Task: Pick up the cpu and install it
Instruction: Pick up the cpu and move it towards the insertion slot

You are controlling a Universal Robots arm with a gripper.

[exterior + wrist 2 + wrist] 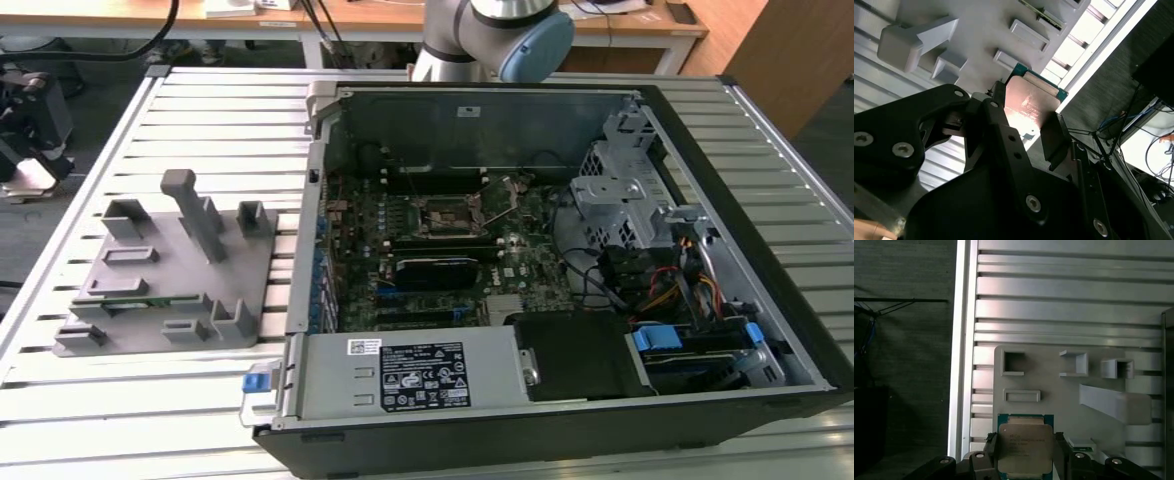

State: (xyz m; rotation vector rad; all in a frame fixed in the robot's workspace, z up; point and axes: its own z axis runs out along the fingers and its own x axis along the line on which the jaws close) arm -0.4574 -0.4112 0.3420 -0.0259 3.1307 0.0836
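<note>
In the exterior view we see a slatted tabletop [200,100] carrying an open computer case [534,440] across its middle and toward the exterior view's right edge. Inside it lie the motherboard [521,265] and its square black socket frame [441,213]. A grey fixture plate [160,250] with upright blocks sits beside the case, near the tabletop's edge on the exterior view's left. The arm [494,30] rises at the far edge. In the second wrist view we see the tool [1026,120] with its black fingers [1054,137] drawn in against two opposite sides of the cpu [1029,100]. The chip's metal top faces the camera, and the fixture plate is well below it. In the first wrist view the cpu [1024,447] sits gripped between the tool's fingers [991,445] over the fixture plate [1054,390], close to the tabletop's pale edge rail. The chip does not rest on the plate but hangs high in the air.
</note>
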